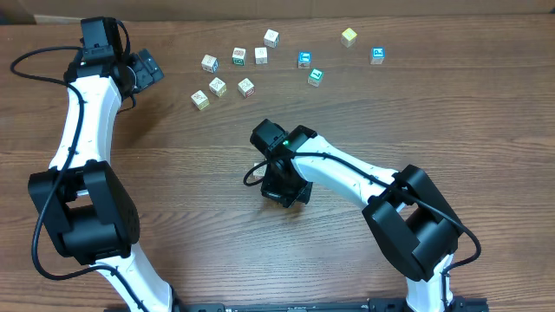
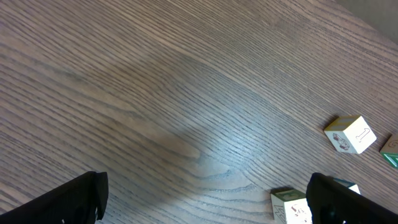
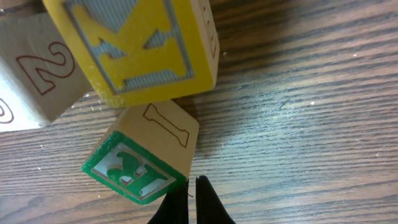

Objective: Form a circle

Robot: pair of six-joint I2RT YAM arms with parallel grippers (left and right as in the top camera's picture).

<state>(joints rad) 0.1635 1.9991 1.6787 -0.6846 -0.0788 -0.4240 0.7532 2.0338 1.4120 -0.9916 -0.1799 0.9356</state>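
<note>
The circle shows only in the right wrist view, as a tight clump of picture cubes. It holds a yellow cube with a K, a whitish cube with a red 2, and a green-marked cube. My right gripper is shut and empty, its tips at the green-marked cube's lower right corner. In the overhead view the right gripper covers the clump at mid-table. My left gripper hangs open at the far left. Nothing is gripped in the left gripper, though a whitish cube lies just inside its right finger.
Several loose cubes lie scattered along the far side, from a whitish one to a blue-marked one and a yellow one. In the left wrist view a white cube rests to the right.
</note>
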